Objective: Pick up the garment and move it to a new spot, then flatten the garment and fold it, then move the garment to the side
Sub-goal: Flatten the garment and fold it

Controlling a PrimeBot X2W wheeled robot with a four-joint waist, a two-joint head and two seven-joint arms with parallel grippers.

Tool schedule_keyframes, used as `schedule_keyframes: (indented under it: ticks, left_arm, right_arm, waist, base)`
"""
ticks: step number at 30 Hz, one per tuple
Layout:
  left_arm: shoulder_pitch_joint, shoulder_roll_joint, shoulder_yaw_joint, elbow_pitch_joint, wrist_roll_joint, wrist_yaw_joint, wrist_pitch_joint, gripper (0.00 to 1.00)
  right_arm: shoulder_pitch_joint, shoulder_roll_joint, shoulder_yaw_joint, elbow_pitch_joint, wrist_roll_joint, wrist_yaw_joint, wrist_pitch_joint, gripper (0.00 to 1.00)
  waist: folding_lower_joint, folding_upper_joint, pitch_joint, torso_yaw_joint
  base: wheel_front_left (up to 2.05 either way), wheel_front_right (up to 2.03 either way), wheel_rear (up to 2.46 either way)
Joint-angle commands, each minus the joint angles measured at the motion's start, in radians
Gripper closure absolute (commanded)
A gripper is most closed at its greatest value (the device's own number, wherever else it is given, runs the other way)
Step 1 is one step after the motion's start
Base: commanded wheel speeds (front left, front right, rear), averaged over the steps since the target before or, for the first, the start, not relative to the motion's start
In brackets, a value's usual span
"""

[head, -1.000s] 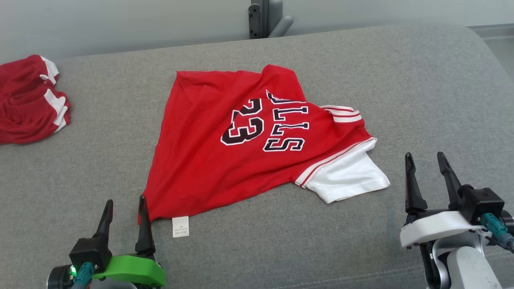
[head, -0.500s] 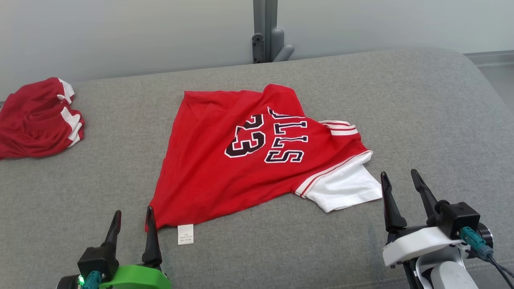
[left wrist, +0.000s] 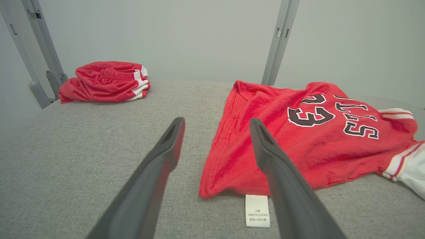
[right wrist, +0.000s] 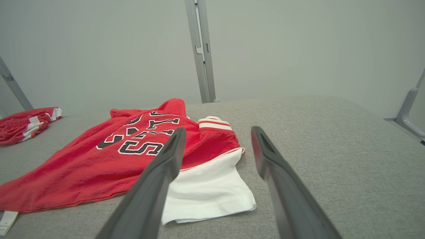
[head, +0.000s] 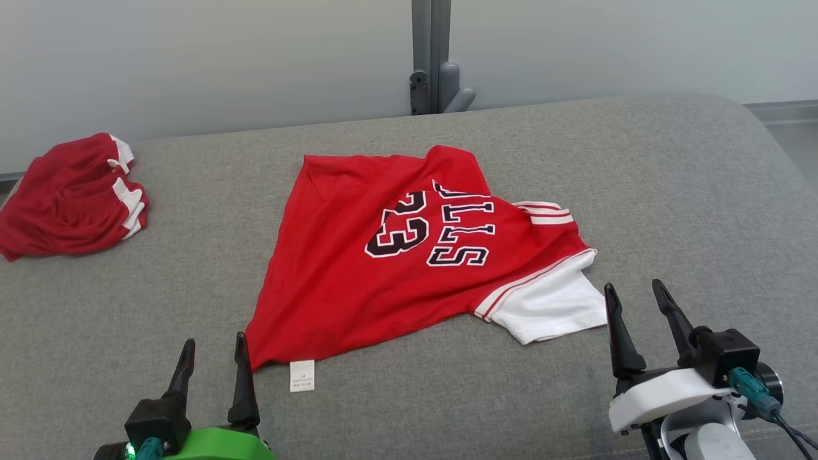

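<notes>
- Garment [head: 358,275]: from my head camera, the red jersey lies crumpled in the middle of the grey cushion [head: 671,191]. It is spread wide at the near left corner and bunched toward the right.
- Its black "23" and a row of letters read sideways to me. A fold swallows the farthest letters, so I cannot make out the whole word.
- One white sleeve [head: 549,306] sticks out at the right. Red cloth covers its upper part.
- A white care label [head: 301,375] pokes from the near hem; its print is too small to read here.
- My left pincer [head: 214,338] stands apart and empty, its right finger just beside the near left corner of the hem. My right pincer [head: 634,285] is also apart and empty, just right of the sleeve. Neither touches the cloth.
- A second red and white bundle [head: 70,198] sits well apart at the far left. A grey post [head: 431,57] rises behind the cushion.
- From my left wrist, my fingers straddle the hem corner. My right finger covers part of the lower hem, and the label lies flat on the cushion. The sleeve is cut off by the right edge.
- From my right wrist, my left finger hides part of the sleeve and the red cloth above it. The label is clipped at the bottom left corner, and the bundle is cut by the left edge.
</notes>
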Motion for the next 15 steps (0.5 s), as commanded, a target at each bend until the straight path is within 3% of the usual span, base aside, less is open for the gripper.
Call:
schedule_keyframes:
  ticks: [1, 7, 15]
  left_arm:
    - [0.016, 0.000, -0.001, -0.003, 0.007, 0.008, -0.001, 0.00]
    - [0.015, 0.000, -0.011, -0.006, 0.001, 0.012, -0.001, 0.00]
    - [-0.005, 0.000, -0.028, -0.004, -0.003, 0.016, -0.001, 0.00]
  right_arm:
    - [0.006, -0.003, -0.001, 0.003, -0.005, -0.001, -0.003, 0.00]
    - [0.001, -0.003, -0.032, 0.047, -0.014, -0.002, -0.003, 0.00]
    - [-0.080, -0.003, -0.145, 0.256, -0.008, -0.001, 0.039, 0.00]
  waist:
    - [0.0000, 0.0000, 0.000, 0.001]
    - [0.0000, 0.0000, 0.005, 0.008]
    - [0.0000, 0.0000, 0.038, 0.041]
  base:
    - [0.00, 0.00, 0.00]
    - [0.00, 0.00, 0.00]
    - [0.00, 0.00, 0.00]
